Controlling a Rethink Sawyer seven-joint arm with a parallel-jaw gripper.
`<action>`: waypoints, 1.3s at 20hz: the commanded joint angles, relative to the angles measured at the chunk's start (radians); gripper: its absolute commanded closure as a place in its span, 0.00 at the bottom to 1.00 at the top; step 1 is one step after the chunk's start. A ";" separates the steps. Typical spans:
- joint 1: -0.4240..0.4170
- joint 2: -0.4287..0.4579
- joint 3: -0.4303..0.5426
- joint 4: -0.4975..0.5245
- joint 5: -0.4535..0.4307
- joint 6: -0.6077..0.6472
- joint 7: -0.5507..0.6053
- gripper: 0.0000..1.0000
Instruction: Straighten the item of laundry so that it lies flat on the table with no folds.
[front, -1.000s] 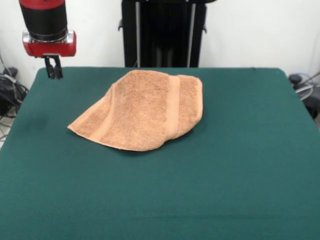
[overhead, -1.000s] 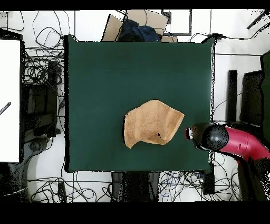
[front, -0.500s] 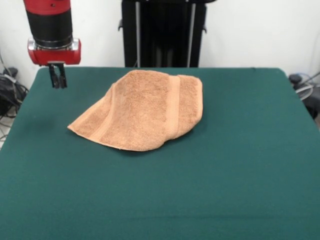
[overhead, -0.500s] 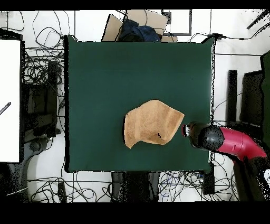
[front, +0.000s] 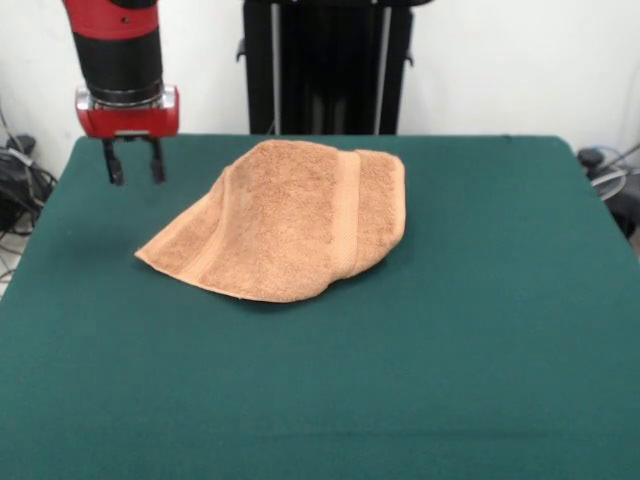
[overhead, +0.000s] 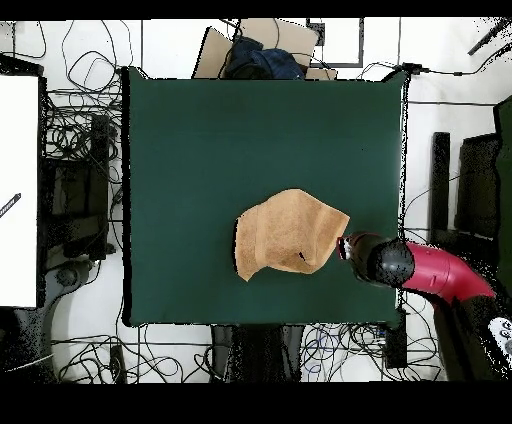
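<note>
The item of laundry (front: 285, 220) is an orange-tan terry towel, folded over itself in a humped heap on the green table (front: 450, 330). A woven band runs down its right part and another along its low left corner. From overhead the towel (overhead: 288, 237) sits right of the table's middle, toward the bottom edge. My gripper (front: 134, 162) hangs open above the table, left of the towel and clear of it, with nothing between its fingers. In the overhead view the arm's red and black wrist (overhead: 383, 258) covers the gripper, just right of the towel's edge.
A black column (front: 325, 65) stands behind the table's far edge. Cables and dark boxes (overhead: 85, 190) lie on the floor around the table. A white board (overhead: 18, 190) lies at the left of the overhead view.
The gripper has moved toward the towel and a little lower. Its fingers, close together before, now stand spread apart. The towel has not moved.
</note>
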 joint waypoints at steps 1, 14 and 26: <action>0.023 0.021 0.090 0.092 0.007 -0.066 0.053 0.00; 0.032 0.071 0.090 0.039 0.013 -0.018 0.043 0.00; 0.026 0.157 0.099 -0.011 -0.005 -0.046 0.025 0.00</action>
